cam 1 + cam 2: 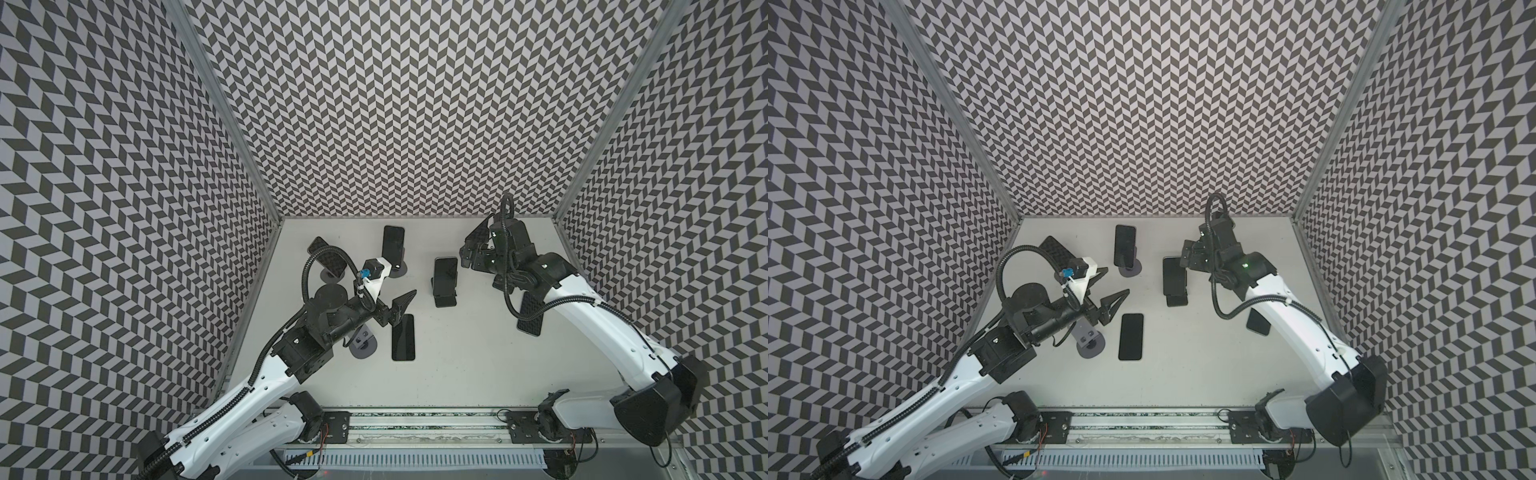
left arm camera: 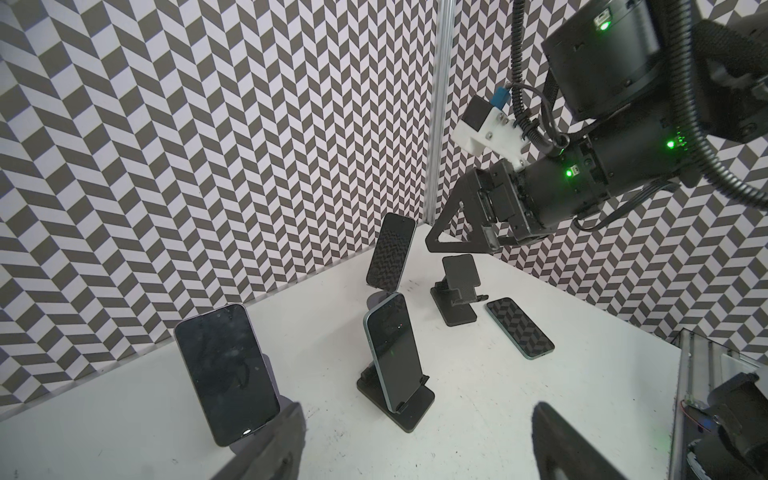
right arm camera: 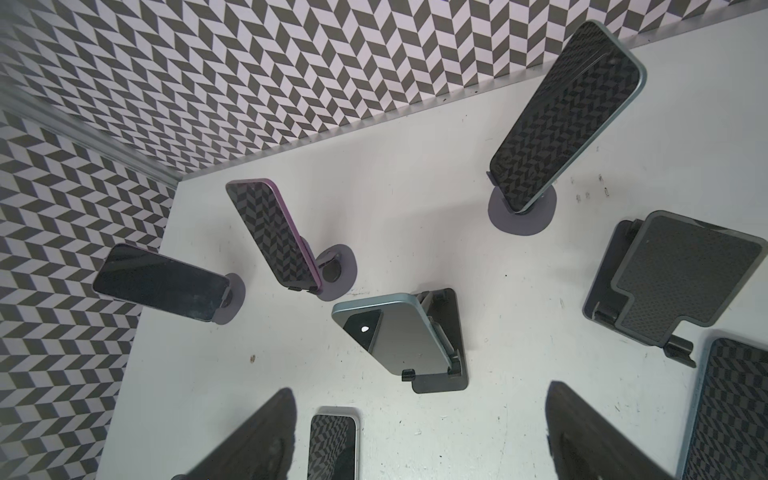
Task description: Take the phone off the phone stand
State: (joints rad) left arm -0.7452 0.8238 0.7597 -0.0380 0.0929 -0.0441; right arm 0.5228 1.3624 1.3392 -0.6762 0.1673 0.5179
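At left a leaning phone (image 1: 328, 257) is propped on a round stand (image 1: 326, 274). The left gripper (image 1: 1117, 280), jaws spread and empty, hangs near the far end of a flat phone (image 1: 403, 336) lying on the table (image 1: 457, 353). In the middle the phone (image 1: 446, 272) rests propped on the black phone stand (image 1: 445, 300). Just right of it, the right gripper (image 1: 464, 251) hovers with jaws spread, holding nothing.

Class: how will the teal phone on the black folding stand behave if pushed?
The phone looks rigid and glossy, so probably slippery. It merely leans on the stand behind small lips, so a sideways push would likely tip it off.
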